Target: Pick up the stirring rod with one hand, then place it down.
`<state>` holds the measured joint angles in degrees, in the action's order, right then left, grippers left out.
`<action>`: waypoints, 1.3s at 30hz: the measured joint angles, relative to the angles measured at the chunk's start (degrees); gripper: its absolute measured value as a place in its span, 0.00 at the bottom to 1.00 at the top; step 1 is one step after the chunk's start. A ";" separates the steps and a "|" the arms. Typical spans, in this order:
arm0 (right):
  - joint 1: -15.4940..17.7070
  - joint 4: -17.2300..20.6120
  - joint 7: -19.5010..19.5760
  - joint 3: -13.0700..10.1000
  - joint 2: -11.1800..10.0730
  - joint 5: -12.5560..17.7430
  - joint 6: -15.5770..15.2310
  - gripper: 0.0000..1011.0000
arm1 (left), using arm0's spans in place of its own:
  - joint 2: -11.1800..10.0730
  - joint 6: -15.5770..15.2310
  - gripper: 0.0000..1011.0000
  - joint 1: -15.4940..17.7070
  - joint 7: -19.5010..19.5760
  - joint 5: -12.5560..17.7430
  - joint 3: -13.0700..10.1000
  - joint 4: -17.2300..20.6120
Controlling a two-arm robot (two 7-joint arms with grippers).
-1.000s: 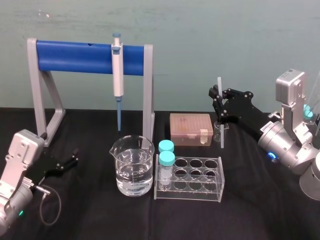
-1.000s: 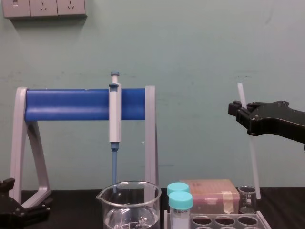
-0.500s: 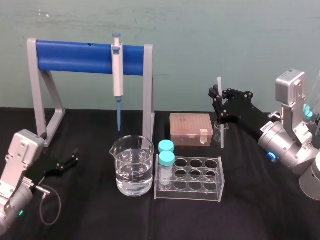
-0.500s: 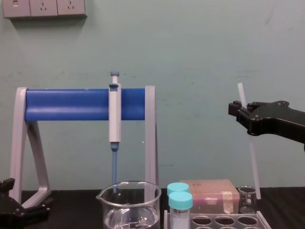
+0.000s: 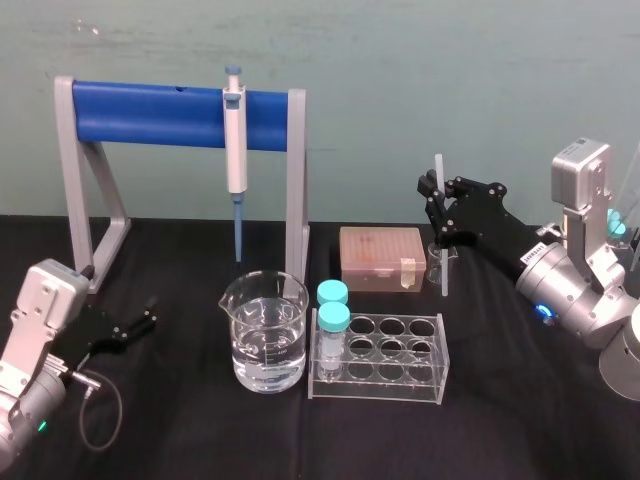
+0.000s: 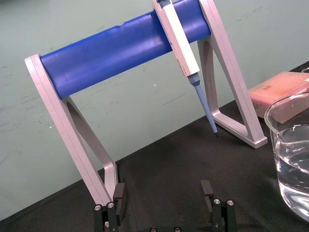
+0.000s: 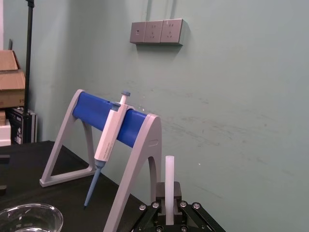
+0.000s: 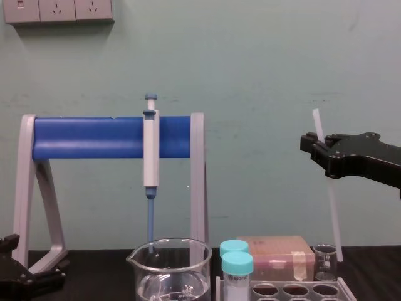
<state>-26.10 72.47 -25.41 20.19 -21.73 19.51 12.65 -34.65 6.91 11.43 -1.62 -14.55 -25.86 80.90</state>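
right pincer, closed on the upper part of the stirring rod, holds it nearly upright, its lower end just beside the small beaker at the desk. for a clean placement, lower slowly, avoid the beaker, and release only once the rod is supported. left pincer rests open at the desk's left.

Black table with pipette stand, water beaker, tube rack, pink box, perhaps a small beaker

white stirring rod, black right claw — blue bar
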 joint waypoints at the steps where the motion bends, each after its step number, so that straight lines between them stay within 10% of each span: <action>1: 0.00 0.00 0.00 0.00 0.00 0.00 0.00 0.07 | 0.00 0.00 0.99 0.00 0.00 0.00 0.00 0.00; 39: 0.00 0.00 0.00 0.00 0.00 0.00 0.00 0.07 | 0.00 0.00 0.99 0.00 0.00 0.00 0.00 0.00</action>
<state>-26.10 72.47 -25.41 20.19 -21.73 19.51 12.65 -34.65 6.91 11.43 -1.62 -14.55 -25.86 80.90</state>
